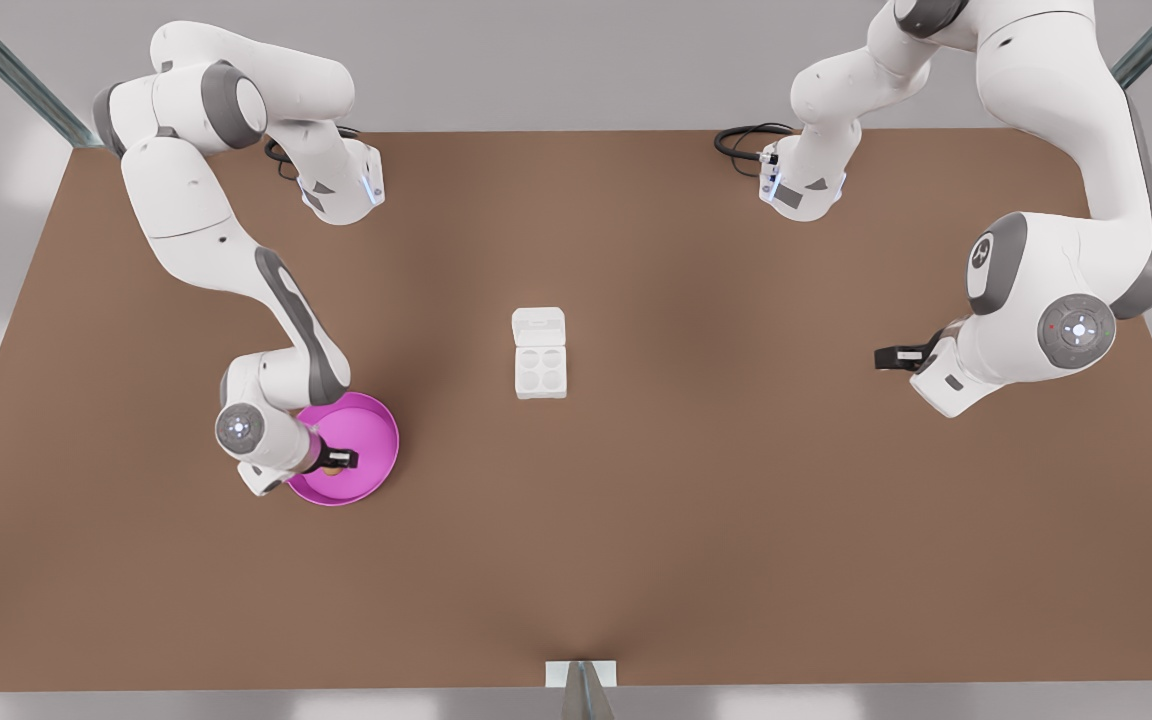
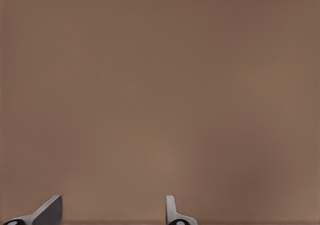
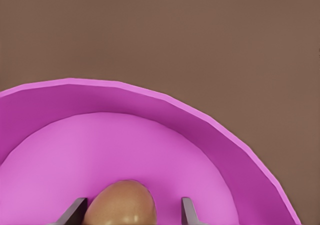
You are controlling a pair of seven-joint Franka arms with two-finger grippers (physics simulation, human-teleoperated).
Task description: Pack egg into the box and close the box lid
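While hanging low over the pink dish [image 1: 381,415] at the front view's left, found the right gripper [image 1: 336,462] with its fingers [image 3: 75,211] parted and straddling the egg [image 3: 125,205]. Saw a sliver of pink on each side between egg and finger, so no grip, just a fairly narrow spread around it. Placed the egg on the dish floor, off centre, toward the arm's side of the dish. Picked out only a small tan speck of it under the black fingertips from the front.

Over to the front view's right: caught the left gripper [image 1: 886,357] waiting above bare brown table [image 1: 686,520], well apart from everything, pointing toward the middle. Noted its 2 fingers [image 2: 50,211] spread wide, with nothing between them but tabletop.

Centre stage, spotted the box [image 1: 541,372] sitting square on the table, between the 2 arms and well apart from the dish. Counted 4 round wells, all vacant. Saw the box lid [image 1: 539,326] swung fully open and lying flat on the far side of the base, recessed panel facing up, joined along the shared edge.
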